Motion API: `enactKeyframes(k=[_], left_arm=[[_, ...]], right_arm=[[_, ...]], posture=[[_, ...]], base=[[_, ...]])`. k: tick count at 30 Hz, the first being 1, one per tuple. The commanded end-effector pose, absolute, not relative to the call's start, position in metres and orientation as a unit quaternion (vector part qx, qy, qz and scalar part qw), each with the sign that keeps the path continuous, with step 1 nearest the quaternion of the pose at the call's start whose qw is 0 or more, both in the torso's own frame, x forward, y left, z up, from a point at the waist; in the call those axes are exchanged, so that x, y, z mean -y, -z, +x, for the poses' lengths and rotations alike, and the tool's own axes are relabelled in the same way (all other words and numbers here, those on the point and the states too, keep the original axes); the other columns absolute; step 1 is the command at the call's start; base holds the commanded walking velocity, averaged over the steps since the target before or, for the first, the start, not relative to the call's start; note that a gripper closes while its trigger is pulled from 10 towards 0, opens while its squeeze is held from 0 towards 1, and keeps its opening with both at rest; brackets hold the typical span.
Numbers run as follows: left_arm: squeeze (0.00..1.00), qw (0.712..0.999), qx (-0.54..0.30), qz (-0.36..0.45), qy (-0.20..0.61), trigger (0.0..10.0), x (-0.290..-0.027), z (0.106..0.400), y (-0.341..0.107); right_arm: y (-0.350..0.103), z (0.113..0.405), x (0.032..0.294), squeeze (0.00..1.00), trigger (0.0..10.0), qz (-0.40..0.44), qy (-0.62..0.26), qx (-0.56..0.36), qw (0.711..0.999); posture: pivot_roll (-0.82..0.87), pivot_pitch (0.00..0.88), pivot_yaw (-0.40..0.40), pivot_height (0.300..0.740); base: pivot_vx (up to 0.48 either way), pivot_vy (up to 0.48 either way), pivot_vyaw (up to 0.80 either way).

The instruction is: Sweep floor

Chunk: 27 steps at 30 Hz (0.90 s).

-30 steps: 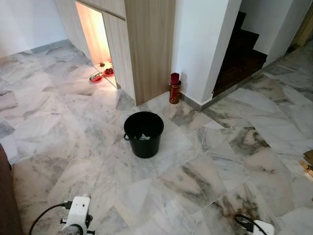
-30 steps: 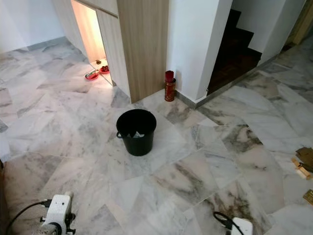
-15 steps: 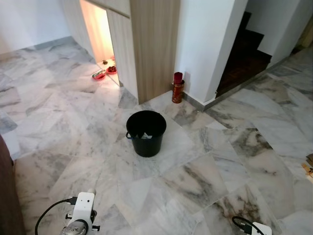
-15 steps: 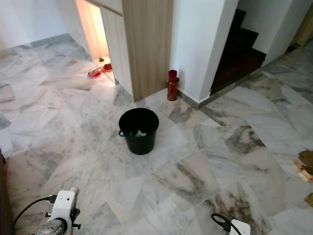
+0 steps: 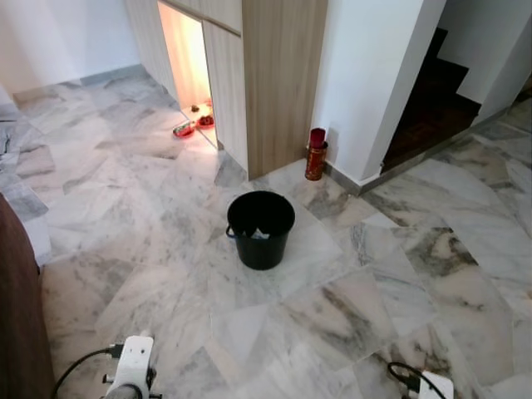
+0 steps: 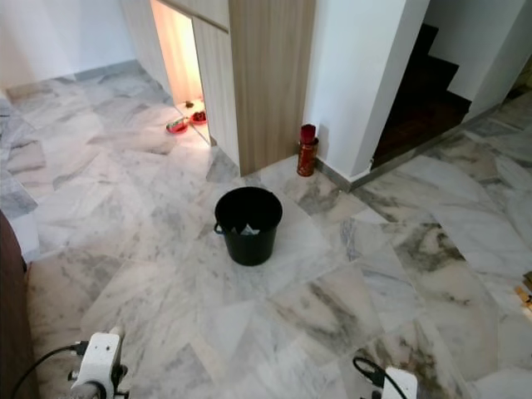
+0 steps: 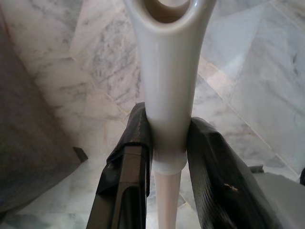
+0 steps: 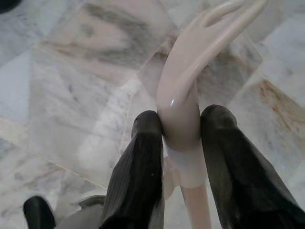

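Note:
My left gripper (image 7: 167,124) is shut on a smooth white handle (image 7: 167,71) with a hanging hole at its end; marble floor lies beyond it. My right gripper (image 8: 181,119) is shut on a curved cream handle (image 8: 190,71) that ends in a loop. Both handles' lower ends are hidden. In the eye views, the left wrist (image 5: 131,381) and right wrist (image 5: 432,386) sit low at the near edge. A black bucket (image 5: 261,229) with scraps of white paper inside stands on the grey-veined marble floor (image 5: 349,307) ahead of me.
A wooden cabinet panel (image 5: 283,83) and a white wall corner (image 5: 374,83) rise behind the bucket, with a red canister (image 5: 316,154) at their foot. Red bowls (image 5: 191,127) lie in the lit opening. Dark stairs (image 5: 432,100) are far right. Brown furniture (image 5: 17,316) borders my left.
The whole picture has shifted, so the camera has moved; more of the floor on the left shows now. The bucket and canister stay in place. Both wrists stay low.

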<state>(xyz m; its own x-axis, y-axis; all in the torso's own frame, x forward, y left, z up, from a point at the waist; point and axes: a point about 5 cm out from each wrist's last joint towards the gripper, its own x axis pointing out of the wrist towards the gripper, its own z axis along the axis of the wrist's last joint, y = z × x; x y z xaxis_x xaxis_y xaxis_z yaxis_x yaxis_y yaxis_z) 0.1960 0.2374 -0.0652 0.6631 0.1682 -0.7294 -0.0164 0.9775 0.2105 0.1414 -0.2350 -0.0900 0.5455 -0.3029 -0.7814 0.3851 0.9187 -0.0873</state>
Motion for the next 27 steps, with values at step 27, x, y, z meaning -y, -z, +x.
enactKeyframes(k=[27], left_arm=[[0.0,0.901,-0.417,0.116,-0.03,10.0,-0.2348,0.1995,0.0649]], right_arm=[[0.0929,0.1358,0.2322,0.0,10.0,0.062,0.208,-0.442,0.871]], posture=[[-0.04,0.0,0.027,0.74]], base=[[0.0,-0.087,-0.75]])
